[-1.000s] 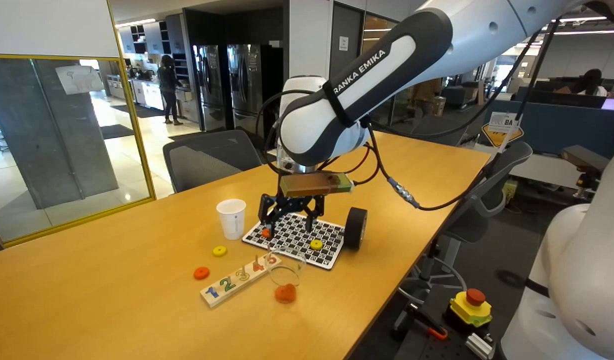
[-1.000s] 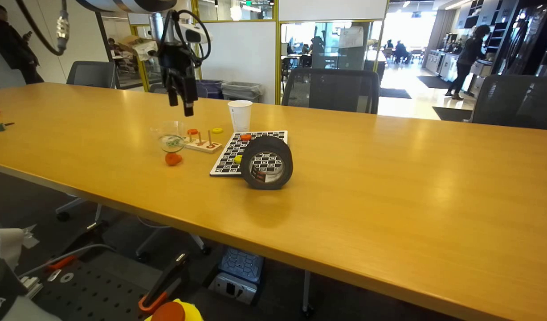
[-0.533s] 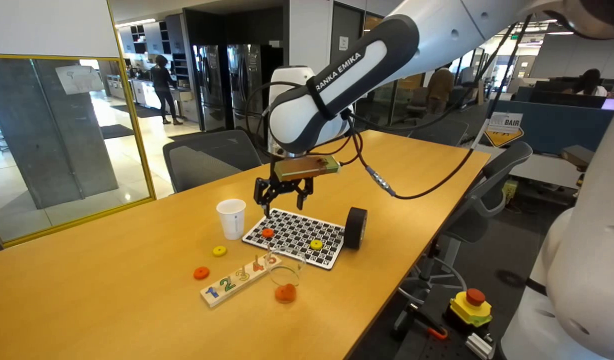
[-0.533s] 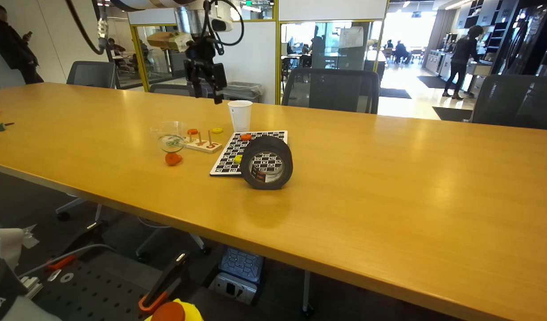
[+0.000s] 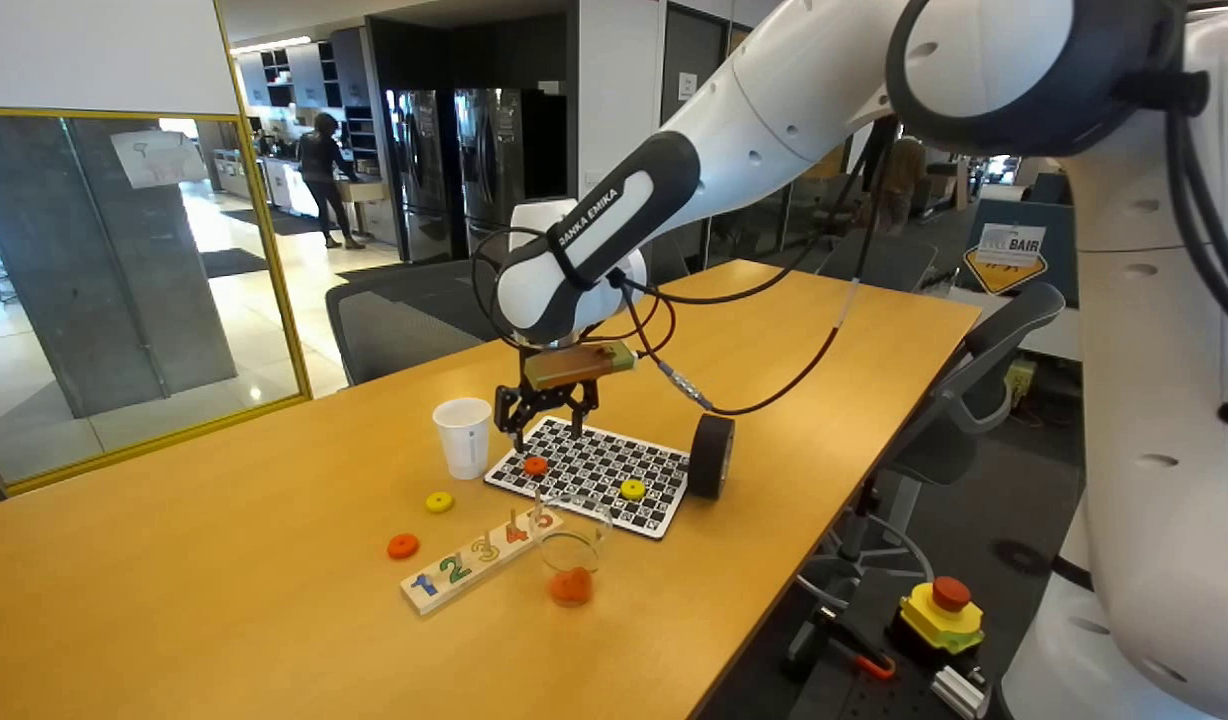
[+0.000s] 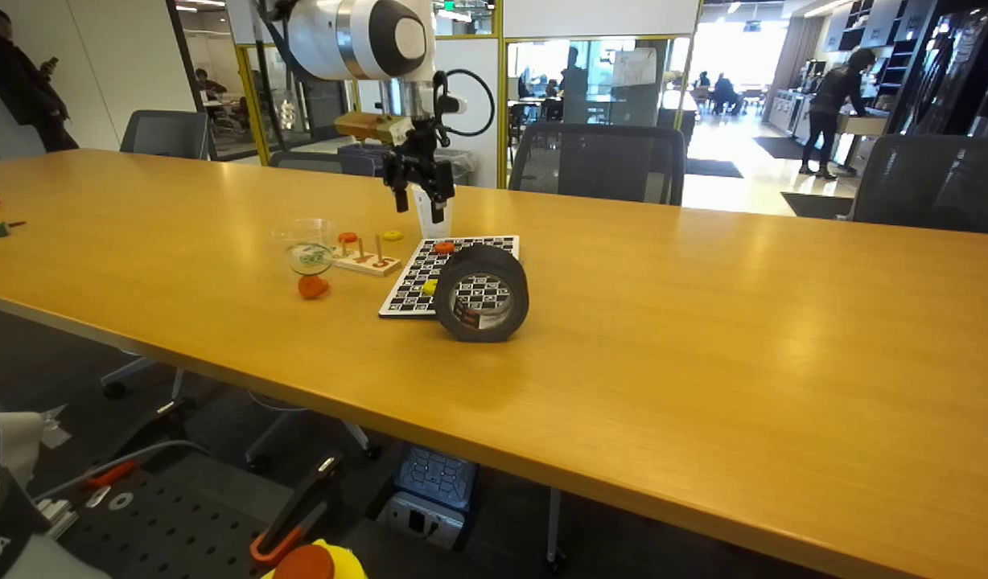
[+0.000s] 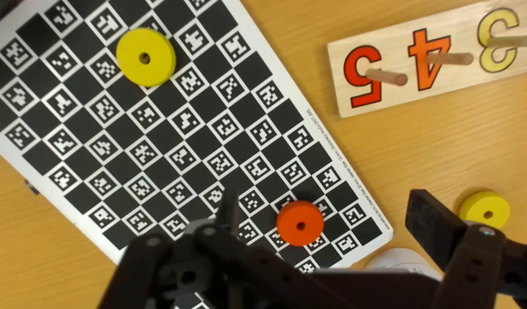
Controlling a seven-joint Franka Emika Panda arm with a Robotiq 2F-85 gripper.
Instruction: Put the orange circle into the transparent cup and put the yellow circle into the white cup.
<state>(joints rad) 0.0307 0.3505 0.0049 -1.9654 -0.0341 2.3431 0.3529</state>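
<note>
Wrist view: fingers (image 7: 435, 227) apart, nothing held. The orange disc (image 7: 300, 216) lies on the checked board (image 7: 190, 141), below and within the gap as seen here, nearer the 9 o'clock finger. From it: yellow disc (image 7: 145, 64) between 10 and 11 o'clock on the same board; spare yellow disc (image 7: 482, 206) at 3 o'clock on the table; white cup (image 7: 401, 259) at 4 o'clock, partly hidden by the gripper (image 5: 548, 438). Change against a second ago: in an exterior view the gripper stands further toward 10 o'clock, lower than half a second ago; discs and cups have not moved. The white cup is now at its 9 o'clock, the clear cup (image 5: 577, 540) between 5 and 6. Meaning, as judged: likely lining up to pick the orange disc, before any lift. Caveat: an orange piece (image 5: 571, 588) shows at the clear cup's foot; cannot tell whether inside or just beside. If inside, the orange half may be done already. Spare orange disc (image 5: 403, 546) is on the table at 8 o'clock; task does not say which one counts. Next probably calls for a slight shift toward wrist-view 9 o'clock, then descent; closing off-centre could slide the disc.
</note>
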